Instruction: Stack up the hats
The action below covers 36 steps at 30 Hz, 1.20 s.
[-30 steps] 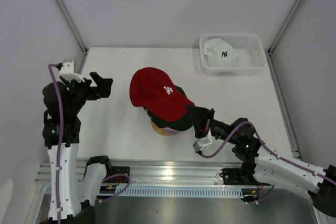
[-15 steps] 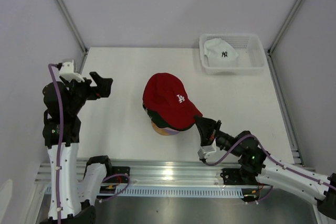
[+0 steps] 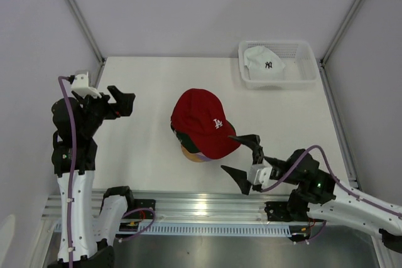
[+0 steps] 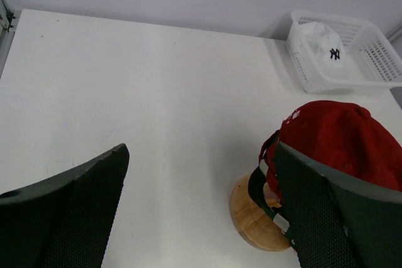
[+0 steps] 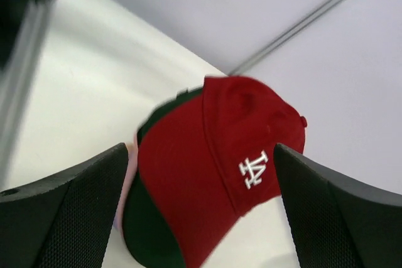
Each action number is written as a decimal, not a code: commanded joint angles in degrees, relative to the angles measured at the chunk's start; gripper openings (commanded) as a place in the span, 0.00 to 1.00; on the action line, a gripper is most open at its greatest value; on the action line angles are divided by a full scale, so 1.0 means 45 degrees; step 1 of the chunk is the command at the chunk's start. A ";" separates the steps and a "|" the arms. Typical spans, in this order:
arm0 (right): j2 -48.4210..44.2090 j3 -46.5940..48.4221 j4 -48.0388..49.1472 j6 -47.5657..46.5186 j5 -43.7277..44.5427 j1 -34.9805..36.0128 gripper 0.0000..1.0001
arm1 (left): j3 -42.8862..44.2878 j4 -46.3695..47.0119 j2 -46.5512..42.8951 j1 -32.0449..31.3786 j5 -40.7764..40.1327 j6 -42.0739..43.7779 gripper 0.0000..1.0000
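Your right gripper (image 3: pixel 241 157), fingers spread and empty, sits lower centre just beside the red cap (image 3: pixel 202 119), which lies topmost on the wooden stand (image 3: pixel 193 154) mid-frame. Your left gripper (image 3: pixel 123 101), also spread, hangs at left. The white cap (image 3: pixel 262 59) lies in the basket (image 3: pixel 308 47), upper right.

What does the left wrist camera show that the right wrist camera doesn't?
Only the left wrist view shows the white cap lying in the mesh basket and the round wooden stand under the stack. Only the right wrist view shows the LA logo readably. Both show the red cap on top with a dark green cap just beneath it. Each view is framed by its own open fingers: the left gripper and the right gripper.
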 commanded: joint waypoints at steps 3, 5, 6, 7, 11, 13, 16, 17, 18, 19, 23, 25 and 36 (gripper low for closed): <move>0.1423 0.3566 -0.1856 0.8054 0.1338 0.0079 1.00 | -0.0033 0.0421 -0.0031 0.0188 0.0128 -0.0285 1.00; 0.2454 0.4993 -0.2327 0.9297 0.2556 0.0079 0.99 | -0.0073 0.0422 -0.0051 0.0188 0.0109 -0.0285 1.00; 0.2790 0.5403 -0.2484 0.9902 0.2832 0.0079 0.99 | -0.0072 0.0422 -0.0032 0.0188 0.0109 -0.0285 1.00; 0.3103 0.6103 -0.2582 1.0604 0.3067 0.0079 0.99 | -0.0072 0.0441 -0.0031 0.0188 0.0109 -0.0305 1.00; 0.4509 0.7768 -0.2486 1.4332 0.5795 0.0040 1.00 | -0.0092 0.0480 -0.0012 0.0188 0.0128 -0.0363 0.99; 0.4960 0.8121 -0.3145 1.9207 0.9386 -0.0251 0.99 | -0.0131 0.0519 0.0027 0.0188 0.0128 -0.0422 1.00; 0.3716 0.6392 -0.3833 2.4439 1.0471 -0.0780 1.00 | -0.0150 0.0578 0.0027 0.0188 0.0167 -0.0481 1.00; 0.3189 0.4702 -0.2963 2.6933 1.0646 -0.0838 0.99 | -0.0170 0.0597 0.0027 0.0188 0.0187 -0.0558 0.99; 0.2700 0.4066 -0.2935 2.8118 1.1247 -0.0839 0.99 | -0.0189 0.0617 0.0027 0.0188 0.0245 -0.0578 0.99; 0.1941 0.3692 -0.3148 2.9000 1.1659 -0.0839 0.99 | -0.0170 0.0636 0.0027 0.0188 0.0284 -0.0598 0.99; 0.1193 0.3922 -0.7733 3.3430 1.2619 -0.0820 0.99 | -0.0228 0.0773 -0.0050 0.0169 0.0499 -0.0734 1.00; 0.0842 0.3884 -0.8594 3.4356 1.2620 -0.0800 0.99 | -0.0248 0.0793 -0.0070 0.0188 0.0461 -0.0735 0.99; 0.0821 0.1894 -0.8581 3.8343 0.9926 -0.0722 0.99 | -0.0288 0.0734 -0.0149 0.0188 0.0108 -0.0657 1.00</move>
